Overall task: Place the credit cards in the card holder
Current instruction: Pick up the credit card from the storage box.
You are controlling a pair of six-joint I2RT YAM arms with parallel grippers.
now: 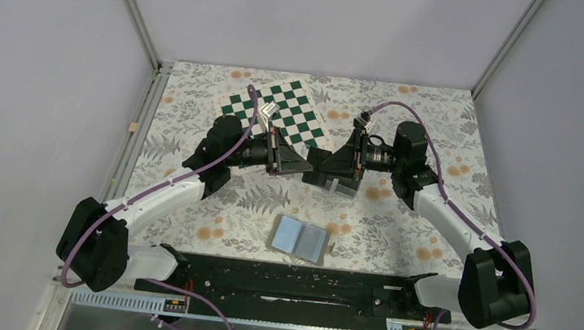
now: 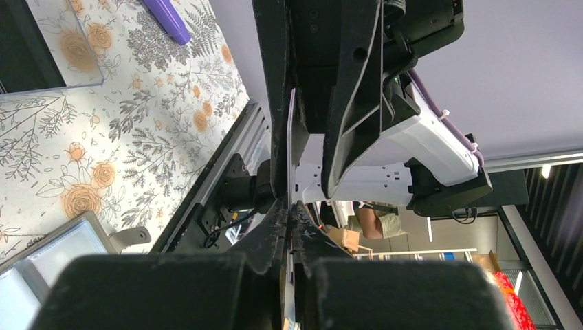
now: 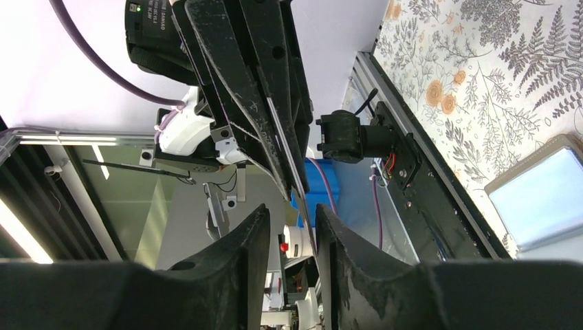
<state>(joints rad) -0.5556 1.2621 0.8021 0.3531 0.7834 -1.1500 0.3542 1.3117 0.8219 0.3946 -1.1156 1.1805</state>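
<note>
My left gripper (image 1: pixel 310 164) (image 2: pixel 291 206) is shut on a thin black credit card (image 2: pixel 291 144), seen edge-on and held in the air over the table's middle. My right gripper (image 1: pixel 324 163) (image 3: pixel 291 216) faces it tip to tip. Its jaws are open, and the card's far end (image 3: pixel 285 148) runs between them, close to one finger. The clear acrylic box stands on the table just below the right gripper. It also shows in the left wrist view (image 2: pixel 65 75), with something dark inside.
The taupe card holder lies open, light-blue inside up, near the front; it also shows in the left wrist view (image 2: pixel 55 254) and the right wrist view (image 3: pixel 543 199). A green-and-white checkerboard (image 1: pixel 278 113) lies behind the grippers. Walls enclose the floral table.
</note>
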